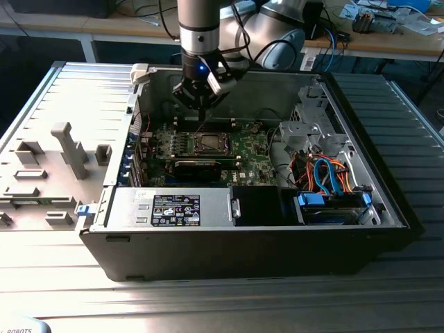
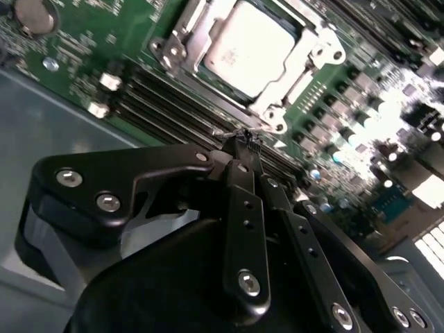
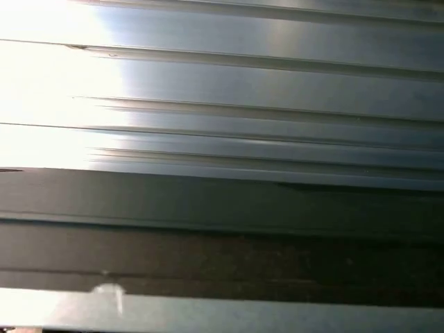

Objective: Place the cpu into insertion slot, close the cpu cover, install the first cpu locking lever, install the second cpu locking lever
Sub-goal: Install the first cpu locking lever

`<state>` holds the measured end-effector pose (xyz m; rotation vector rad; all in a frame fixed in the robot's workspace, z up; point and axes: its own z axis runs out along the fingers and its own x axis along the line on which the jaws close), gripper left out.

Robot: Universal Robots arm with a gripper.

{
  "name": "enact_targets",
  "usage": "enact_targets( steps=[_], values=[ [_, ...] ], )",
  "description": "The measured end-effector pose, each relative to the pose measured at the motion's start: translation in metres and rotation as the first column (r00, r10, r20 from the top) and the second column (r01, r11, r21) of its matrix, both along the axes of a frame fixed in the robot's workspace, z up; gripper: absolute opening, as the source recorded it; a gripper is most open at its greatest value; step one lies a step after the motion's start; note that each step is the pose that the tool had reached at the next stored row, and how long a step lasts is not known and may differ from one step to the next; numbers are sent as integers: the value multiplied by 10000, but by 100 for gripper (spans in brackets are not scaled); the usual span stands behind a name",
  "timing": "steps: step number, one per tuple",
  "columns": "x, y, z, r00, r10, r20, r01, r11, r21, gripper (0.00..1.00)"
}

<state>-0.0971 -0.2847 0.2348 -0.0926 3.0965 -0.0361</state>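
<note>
The cpu point(image 2: 243, 45) lies flat in the insertion slot point(image 1: 208, 143) on the green board, its pale metal top showing. The silver cpu cover point(image 2: 309, 66) frames it and looks laid down around the chip. My gripper point(image 2: 243, 139) hangs just beside the slot's edge, over the long dark memory slots, with its black fingers point(image 2: 239, 208) pressed together. A thin silver wire end sits at the fingertips; I cannot tell whether it is pinched. In the exterior view the gripper point(image 1: 202, 116) points straight down just behind the slot.
The open computer case point(image 1: 229, 236) walls the board in on all sides. A long black card point(image 1: 198, 166) lies in front of the slot. A drive cage and coloured cables point(image 1: 326, 173) fill the exterior view's right. Grey fixtures point(image 1: 66, 149) stand outside at the left.
</note>
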Motion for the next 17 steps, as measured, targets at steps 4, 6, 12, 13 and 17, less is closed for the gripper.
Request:
enact_targets(
  steps=[4,6,12,13,17],
  values=[
    [-101,41,7,10000,0,52,0,10000,-18,11],
    [-112,47,35,10000,0,88,0,10000,-37,11],
    [-144,40,-28,9999,-18,107,18,10000,-49,11],
    [-144,27,-48,9999,-40,107,40,10000,-49,11],
    [-142,-18,-84,9998,-142,112,144,9998,-102,11]
  ],
)
